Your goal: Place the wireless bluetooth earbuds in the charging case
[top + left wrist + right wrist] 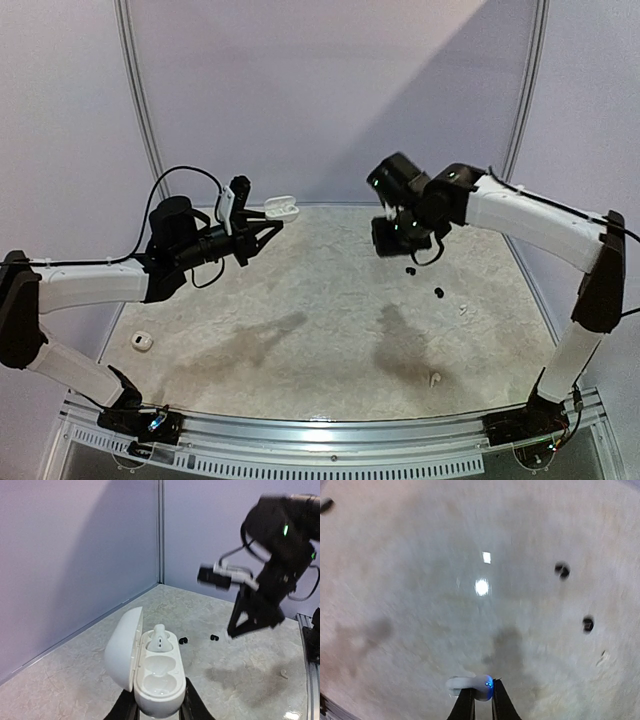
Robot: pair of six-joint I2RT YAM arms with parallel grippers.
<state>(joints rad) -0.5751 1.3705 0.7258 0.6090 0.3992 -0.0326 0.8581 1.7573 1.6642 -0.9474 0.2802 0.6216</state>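
Crosswise in the right gripper's (482,694) pinch, a white earbud (461,684); in the left gripper (159,709), the open charging case (159,675).

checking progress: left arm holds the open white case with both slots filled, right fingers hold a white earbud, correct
No, only one slot is filled. The left wrist view shows the case, open in the left fingers, with one seated earbud in its far slot; the near slot is empty. The right fingers do hold a white earbud.
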